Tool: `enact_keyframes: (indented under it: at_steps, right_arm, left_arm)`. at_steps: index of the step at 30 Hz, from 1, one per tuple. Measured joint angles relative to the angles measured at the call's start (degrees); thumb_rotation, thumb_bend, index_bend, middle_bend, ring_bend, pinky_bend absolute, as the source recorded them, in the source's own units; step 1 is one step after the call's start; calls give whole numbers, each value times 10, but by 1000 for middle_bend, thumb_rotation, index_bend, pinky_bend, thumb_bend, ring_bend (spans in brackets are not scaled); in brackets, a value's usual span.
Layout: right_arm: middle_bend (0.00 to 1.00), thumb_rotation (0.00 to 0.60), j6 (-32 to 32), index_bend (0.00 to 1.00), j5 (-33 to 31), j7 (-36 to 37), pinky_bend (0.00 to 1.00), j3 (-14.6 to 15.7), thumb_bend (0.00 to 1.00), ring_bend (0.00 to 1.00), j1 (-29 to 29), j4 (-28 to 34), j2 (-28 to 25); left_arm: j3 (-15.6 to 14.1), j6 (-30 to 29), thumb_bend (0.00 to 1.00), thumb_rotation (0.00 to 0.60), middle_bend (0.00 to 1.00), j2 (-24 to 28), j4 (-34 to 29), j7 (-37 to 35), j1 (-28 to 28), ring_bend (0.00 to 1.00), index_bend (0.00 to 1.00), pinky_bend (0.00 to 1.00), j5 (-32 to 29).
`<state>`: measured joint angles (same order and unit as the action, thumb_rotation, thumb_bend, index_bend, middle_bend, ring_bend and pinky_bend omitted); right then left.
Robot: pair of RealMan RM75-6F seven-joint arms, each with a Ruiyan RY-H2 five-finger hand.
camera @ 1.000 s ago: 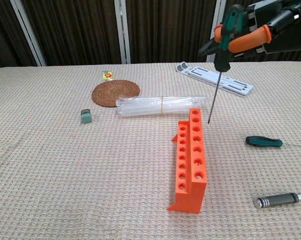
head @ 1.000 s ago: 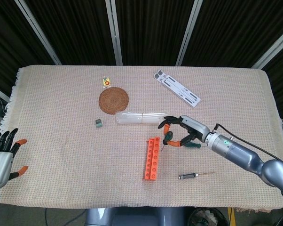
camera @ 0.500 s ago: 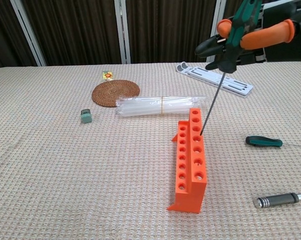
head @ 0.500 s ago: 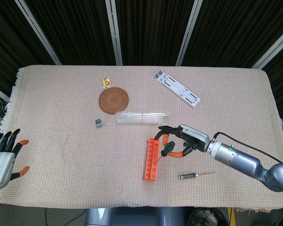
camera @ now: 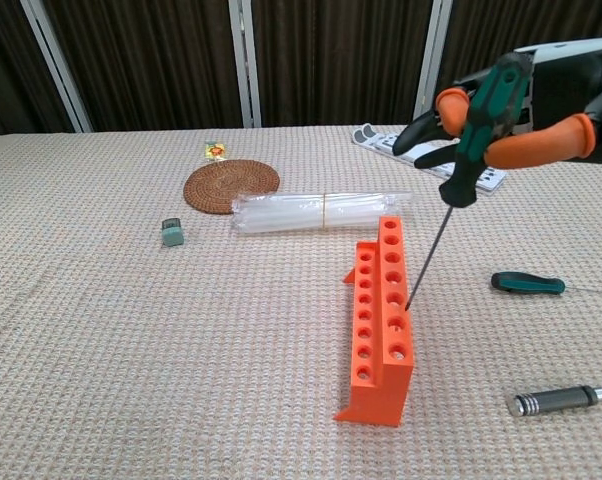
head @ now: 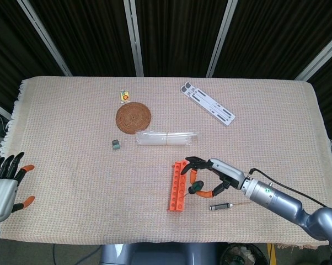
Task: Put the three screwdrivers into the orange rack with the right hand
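rack (camera: 381, 318) mid-surface (camera: 131, 380). behind it: tube bundle (camera: 321, 211); round mat (camera: 231, 185) behind-left. right of rack: two screwdrivers (camera: 527, 283) (camera: 561, 400). right robot hand (camera: 521, 110) above rack, third screwdriver (camera: 481, 145) tip at rack.

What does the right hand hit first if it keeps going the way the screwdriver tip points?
Most likely the orange rack: the right hand holds the green-handled screwdriver tilted, tip at the rack's top, near a hole; depth unclear.

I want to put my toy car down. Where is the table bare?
Left of the orange rack and below the green block the cloth is bare. It is crowded by the right hand, rack and loose screwdrivers.
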<state>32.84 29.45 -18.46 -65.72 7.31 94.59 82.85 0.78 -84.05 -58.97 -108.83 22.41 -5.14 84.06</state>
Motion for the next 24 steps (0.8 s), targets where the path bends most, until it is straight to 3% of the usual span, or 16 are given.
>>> enact_keyframes:
  at_steps: [24]
  right_arm:
    - [275,600,-14,629,21,-1,0,20,288,0,-11,49,-17]
  left_arm:
    - [1,4,137,600,0,-4,4,-2,-3,0,250,0,-2]
